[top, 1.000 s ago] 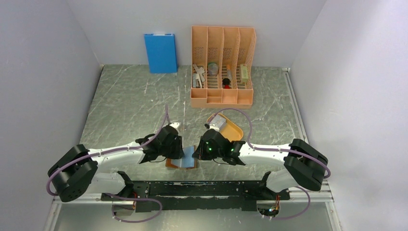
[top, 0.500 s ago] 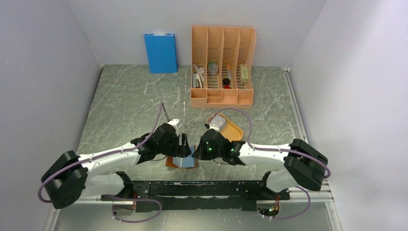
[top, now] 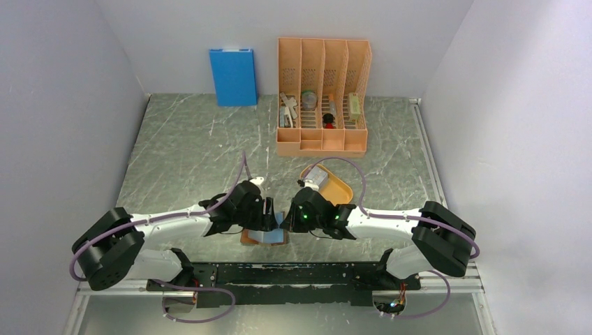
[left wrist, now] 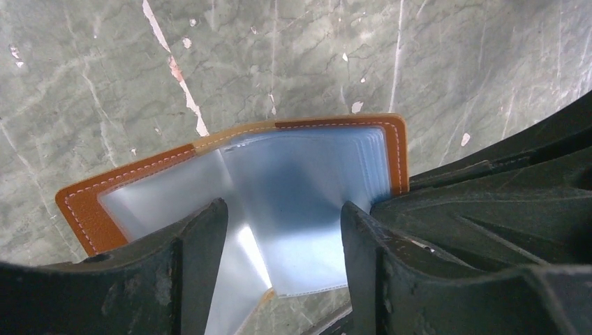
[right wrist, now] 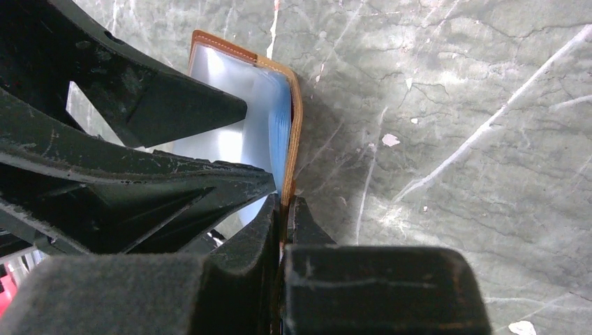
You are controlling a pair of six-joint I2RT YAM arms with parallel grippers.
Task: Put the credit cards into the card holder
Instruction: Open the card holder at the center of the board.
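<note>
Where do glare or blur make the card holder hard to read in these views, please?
Left wrist: the card holder is sharp, but its clear sleeves flare white, and the left gripper is dark. Right wrist: the sleeves wash out white; the right gripper is blurred. Top external: even light, both grippers cover most of the holder.

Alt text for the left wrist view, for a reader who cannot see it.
An open brown card holder lies on a marbled grey-green table. Its clear bluish sleeves show between the spread fingers of the left pincer.
</note>
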